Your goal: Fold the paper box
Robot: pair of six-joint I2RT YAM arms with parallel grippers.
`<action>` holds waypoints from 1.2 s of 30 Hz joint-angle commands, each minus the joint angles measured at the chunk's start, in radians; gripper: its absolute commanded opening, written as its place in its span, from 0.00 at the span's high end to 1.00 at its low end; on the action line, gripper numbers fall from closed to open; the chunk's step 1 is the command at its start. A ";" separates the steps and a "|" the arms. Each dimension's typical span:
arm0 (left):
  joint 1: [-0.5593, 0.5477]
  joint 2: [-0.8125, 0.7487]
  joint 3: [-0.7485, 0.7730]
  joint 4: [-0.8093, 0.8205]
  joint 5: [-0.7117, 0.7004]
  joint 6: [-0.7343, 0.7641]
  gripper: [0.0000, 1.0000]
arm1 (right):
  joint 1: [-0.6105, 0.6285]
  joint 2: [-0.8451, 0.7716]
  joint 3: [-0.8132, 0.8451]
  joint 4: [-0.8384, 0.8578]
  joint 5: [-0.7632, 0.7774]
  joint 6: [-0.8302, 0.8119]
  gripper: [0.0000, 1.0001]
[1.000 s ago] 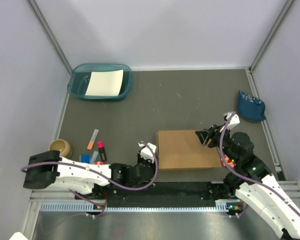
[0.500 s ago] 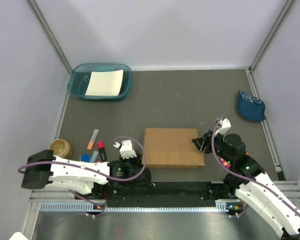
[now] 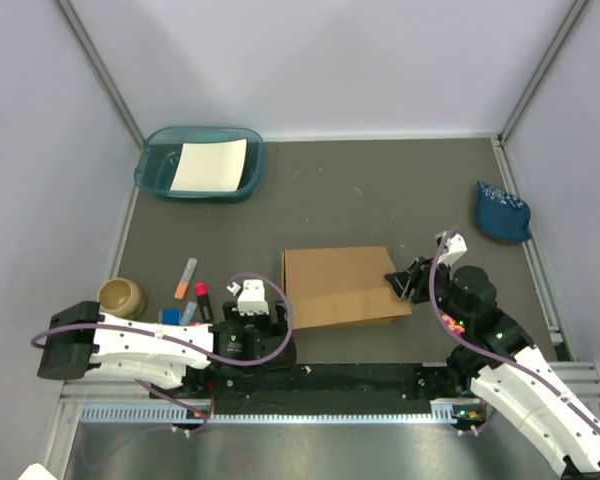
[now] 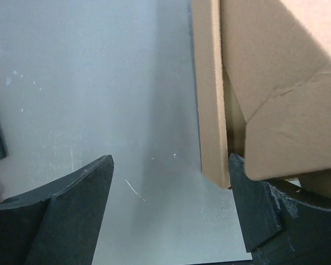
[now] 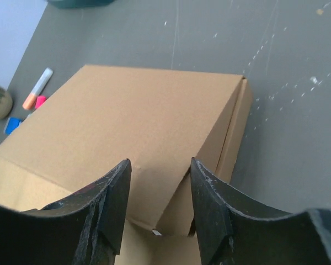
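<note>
The paper box [image 3: 340, 287] is brown cardboard, lying not fully closed near the table's front middle, with a crease line across its top. My left gripper [image 3: 265, 318] is open beside the box's near left corner. In the left wrist view its right finger [image 4: 254, 210] almost touches the box's corner [image 4: 215, 138]. My right gripper [image 3: 401, 283] is open at the box's right end. In the right wrist view [image 5: 160, 163] its fingers straddle the lid's near corner, above the box top [image 5: 127, 127]. Nothing is pinched.
A teal tray [image 3: 152, 170] holding a white paper sheet [image 3: 210, 165] stands at the back left. An orange-tipped marker [image 3: 186, 277], a red marker [image 3: 203, 300], a small blue item [image 3: 170, 316] and a tan bowl [image 3: 121, 295] lie front left. A blue object [image 3: 502, 212] lies at the right edge.
The box has slid left and turned slightly, with my right gripper following at its right end. My left gripper has drawn back to the left, off the box's left edge.
</note>
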 commanded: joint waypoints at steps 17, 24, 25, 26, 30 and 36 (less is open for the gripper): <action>0.006 -0.383 -0.090 0.254 0.157 0.527 0.16 | 0.011 0.192 0.155 0.160 -0.057 -0.010 0.52; 0.034 -0.409 -0.073 0.171 0.117 0.504 0.16 | 0.012 0.247 0.095 0.145 -0.008 -0.021 0.50; 0.044 -0.406 -0.074 0.180 0.147 0.516 0.16 | 0.011 0.255 0.093 0.142 -0.001 -0.024 0.50; 0.072 -0.393 -0.073 0.189 0.166 0.524 0.16 | 0.012 0.261 0.092 0.131 0.003 -0.025 0.50; 0.086 -0.360 -0.018 0.069 0.146 0.420 0.18 | 0.012 0.270 0.086 0.115 0.020 -0.035 0.50; 0.084 -0.395 0.105 -0.019 0.192 0.532 0.21 | 0.011 0.304 0.083 0.087 0.063 -0.048 0.51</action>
